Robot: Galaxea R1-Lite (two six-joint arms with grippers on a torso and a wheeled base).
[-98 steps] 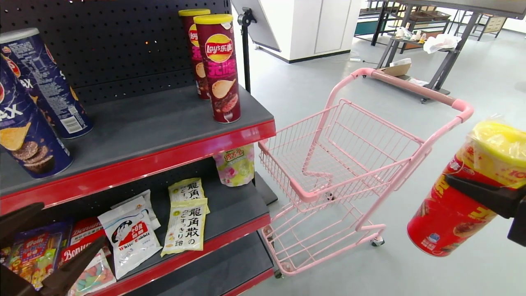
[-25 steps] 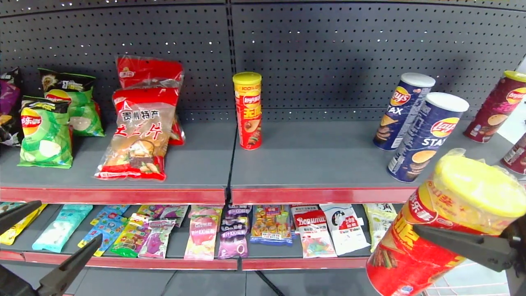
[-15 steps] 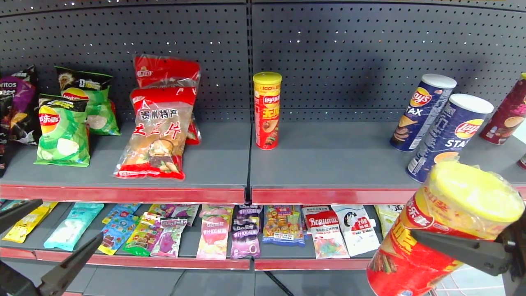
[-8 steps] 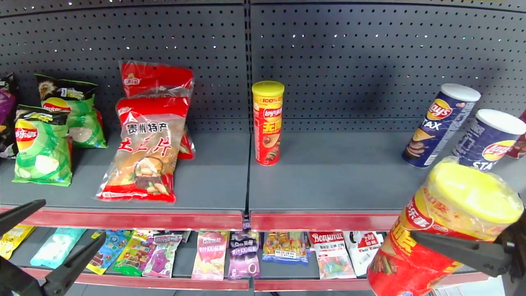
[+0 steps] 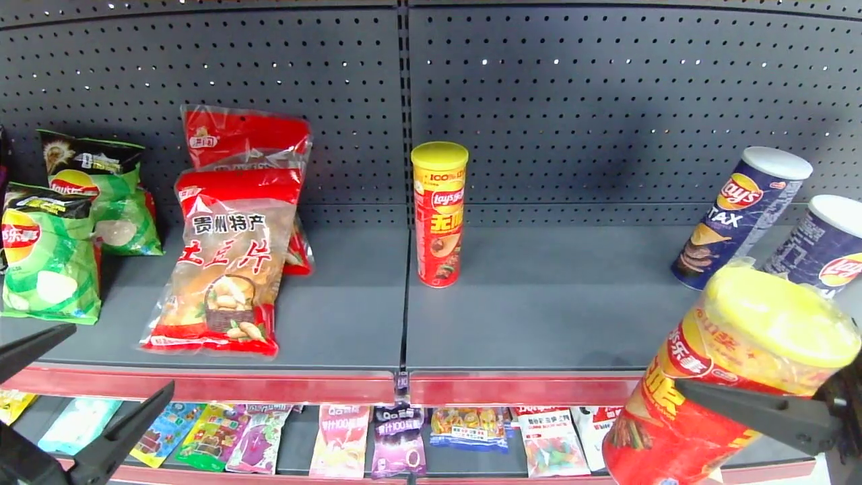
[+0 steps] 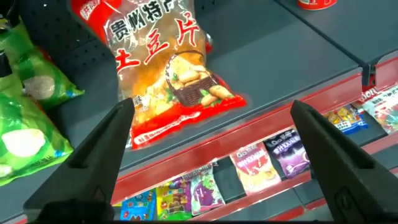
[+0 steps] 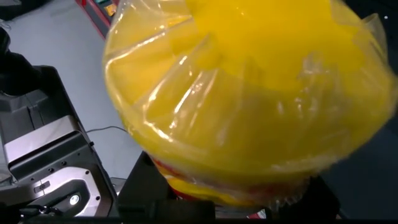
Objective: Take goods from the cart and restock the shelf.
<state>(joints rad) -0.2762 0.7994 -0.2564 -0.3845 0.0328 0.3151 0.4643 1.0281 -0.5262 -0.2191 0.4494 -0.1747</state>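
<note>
Shelf nearer now, right pincer gripping cylindrical can, film-wrapped lid

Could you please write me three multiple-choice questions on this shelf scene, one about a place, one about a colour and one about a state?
1. Where on the upper shelf does the lone red can stand?
A) between the red bags and the blue cans
B) at the far left end
C) at the front edge

2. What colour is the lid of the held can in the right gripper?
A) white
B) yellow
C) blue

3. How is the left gripper?
A) shut on a bag
B) open, holding nothing
C) shut on a can

Answers:
1 A: the bags lie to its left and the blue cans stand to its right.
2 B: the head and right wrist views show a yellow lid under clear wrap.
3 B: its fingers stand wide apart with nothing between them.
</note>
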